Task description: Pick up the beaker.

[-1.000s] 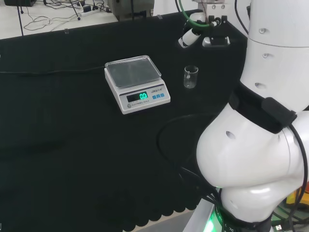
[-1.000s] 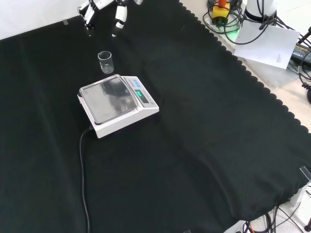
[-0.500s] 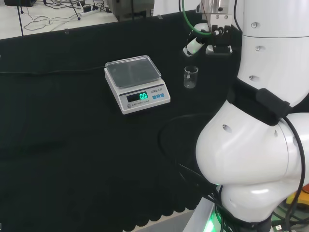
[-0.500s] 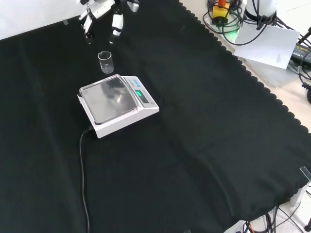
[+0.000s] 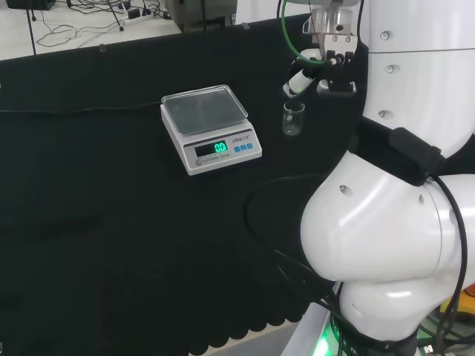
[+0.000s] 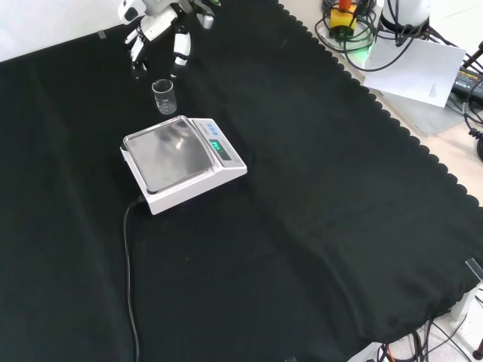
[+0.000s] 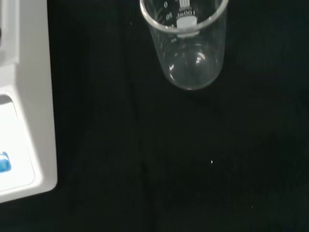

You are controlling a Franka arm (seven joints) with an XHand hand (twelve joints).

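Note:
A small clear glass beaker (image 5: pixel 293 118) stands upright on the black cloth, just right of the scale in the head view. In the front view the beaker (image 6: pixel 164 96) stands behind the scale, and in the wrist view the beaker (image 7: pixel 185 42) looks empty, with white markings on its wall. The hand (image 6: pixel 160 34) hovers just above and beyond the beaker, its fingers spread and pointing down on either side, apart from the glass. In the head view the hand (image 5: pixel 319 76) hangs over the beaker's far right. It holds nothing.
A white electronic scale (image 5: pixel 210 127) with a lit green display stands on the cloth; in the front view the scale (image 6: pixel 181 161) trails a black cable toward the near edge. The scale's corner (image 7: pixel 21 121) shows in the wrist view. The arm's white links (image 5: pixel 401 185) stand at the head view's right.
The hand has come down and closer to the beaker over the last second. The beaker and scale have not moved.

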